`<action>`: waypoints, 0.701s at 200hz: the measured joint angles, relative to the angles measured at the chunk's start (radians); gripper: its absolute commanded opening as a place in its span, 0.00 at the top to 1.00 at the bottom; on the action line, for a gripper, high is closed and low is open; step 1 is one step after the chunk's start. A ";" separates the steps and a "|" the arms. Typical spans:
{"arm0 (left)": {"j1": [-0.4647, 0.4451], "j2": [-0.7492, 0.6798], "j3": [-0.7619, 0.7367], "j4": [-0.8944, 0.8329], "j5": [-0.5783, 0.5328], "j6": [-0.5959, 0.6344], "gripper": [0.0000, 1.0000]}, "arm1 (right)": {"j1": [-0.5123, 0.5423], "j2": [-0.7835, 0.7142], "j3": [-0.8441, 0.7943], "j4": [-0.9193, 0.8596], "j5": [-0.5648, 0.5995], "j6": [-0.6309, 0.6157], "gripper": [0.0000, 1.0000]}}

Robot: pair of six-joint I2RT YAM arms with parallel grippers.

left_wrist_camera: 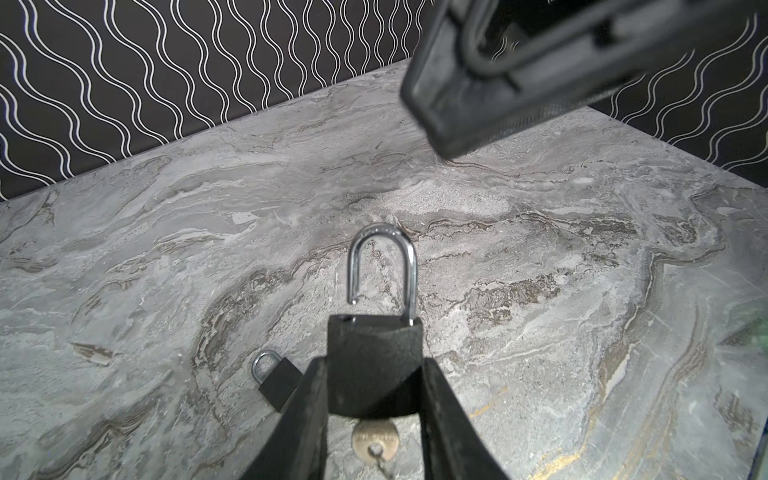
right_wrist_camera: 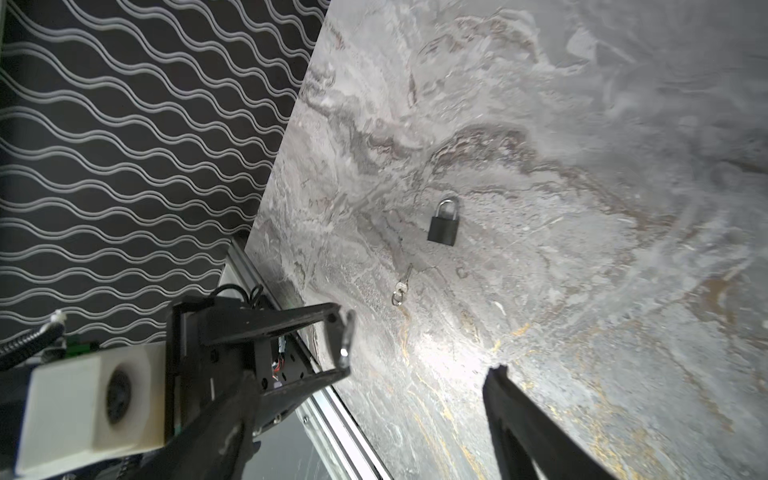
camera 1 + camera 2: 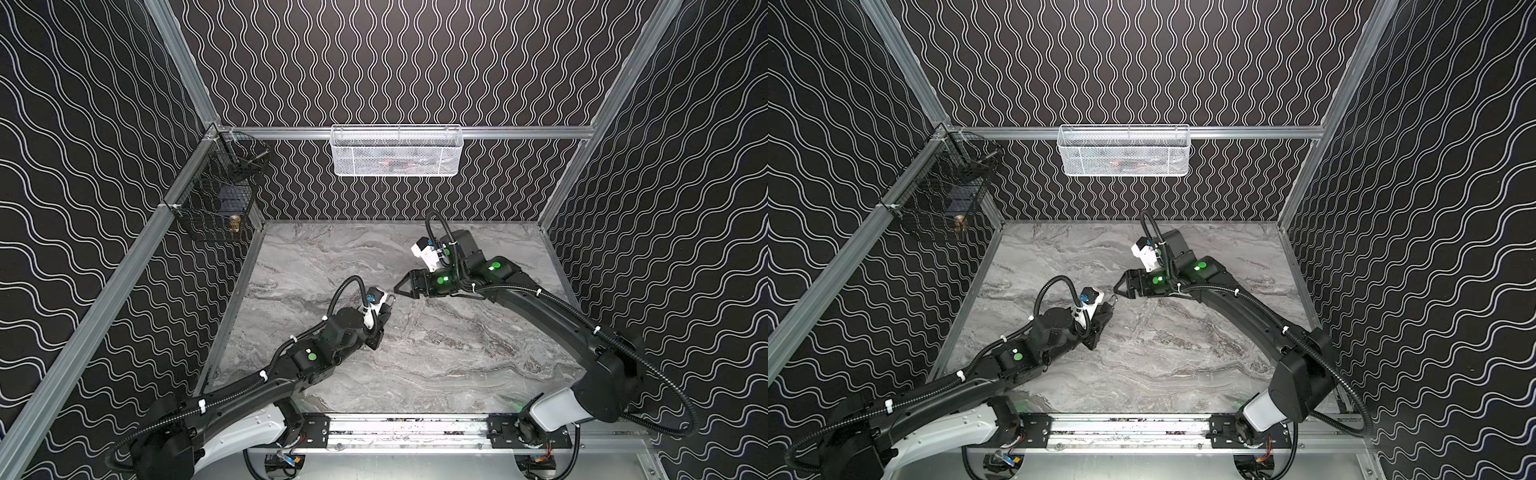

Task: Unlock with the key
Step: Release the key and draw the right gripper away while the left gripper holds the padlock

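Observation:
My left gripper (image 1: 374, 374) is shut on the body of a black padlock (image 1: 374, 345), held off the marble table (image 1: 540, 270). Its silver shackle (image 1: 384, 266) stands raised, with one end out of the body. A brass key (image 1: 375, 438) with a ring through its head shows just under the lock. My right gripper (image 2: 365, 399) is open and holds nothing. In both top views it hangs just beyond the left gripper (image 3: 388, 301), with its tips (image 3: 401, 286) pointing at it. The lock itself is hardly visible in the top views.
A second, closed black padlock (image 2: 444, 224) and a loose silver key (image 2: 402, 286) lie on the table. A white mesh basket (image 3: 397, 151) hangs on the back wall. A black wire basket (image 3: 216, 199) hangs on the left wall. A metal rail (image 3: 407, 428) runs along the front.

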 measured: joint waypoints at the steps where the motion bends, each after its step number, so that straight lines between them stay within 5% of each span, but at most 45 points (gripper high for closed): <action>1: 0.000 0.000 0.000 0.000 0.000 0.000 1.00 | 0.000 0.001 0.001 0.000 0.000 0.000 0.14; 140: 0.000 -0.030 -0.008 0.002 0.007 0.016 1.00 | 0.030 0.154 0.118 -0.120 0.131 -0.062 0.13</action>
